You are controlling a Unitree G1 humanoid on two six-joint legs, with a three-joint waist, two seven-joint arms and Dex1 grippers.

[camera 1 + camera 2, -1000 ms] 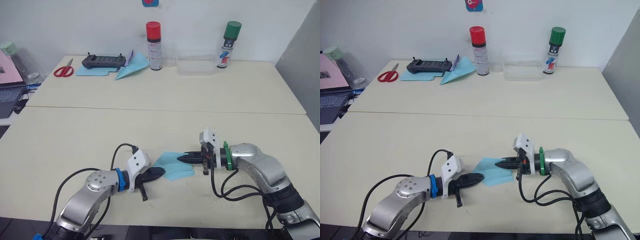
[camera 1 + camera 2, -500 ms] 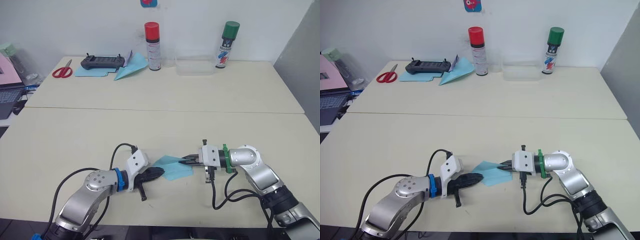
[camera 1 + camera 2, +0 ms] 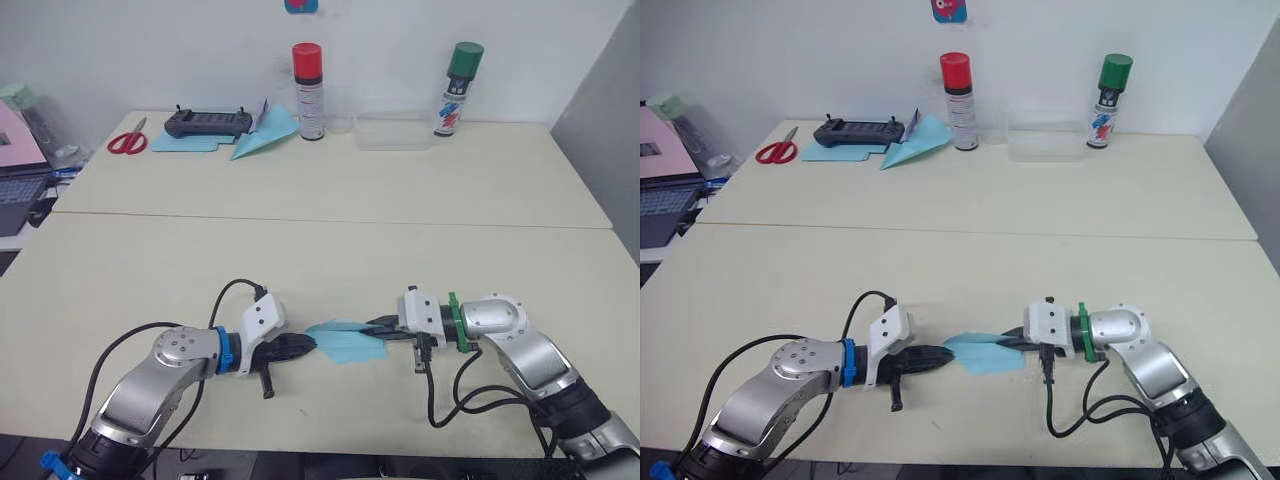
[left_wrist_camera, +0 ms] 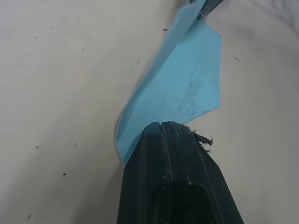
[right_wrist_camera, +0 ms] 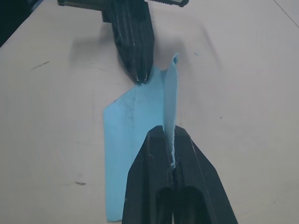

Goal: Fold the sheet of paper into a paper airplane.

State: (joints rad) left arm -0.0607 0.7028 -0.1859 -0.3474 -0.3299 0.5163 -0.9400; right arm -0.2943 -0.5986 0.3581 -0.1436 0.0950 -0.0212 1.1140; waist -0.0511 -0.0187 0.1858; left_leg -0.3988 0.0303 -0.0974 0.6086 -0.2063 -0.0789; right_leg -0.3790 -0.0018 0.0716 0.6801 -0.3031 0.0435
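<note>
Beige bench (image 3: 330,250) carries the sheet of paper (image 3: 345,342), its long axis running between both arms: left end effector (image 3: 300,346) clenched on one end, right end effector (image 3: 380,327) clamping the raised flap opposite.

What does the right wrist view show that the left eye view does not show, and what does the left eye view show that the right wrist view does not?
Right wrist view: the raised flap of the sheet of paper sits pinched between the shut jaws of the right gripper, seen up close.

Left eye view: the far end of the table, with scissors, a black controller, a blue paper dart, a red-capped can, a green-capped can and a clear tray.

Both: the sheet, the right gripper, and the left gripper shut at the sheet's opposite end.
</note>
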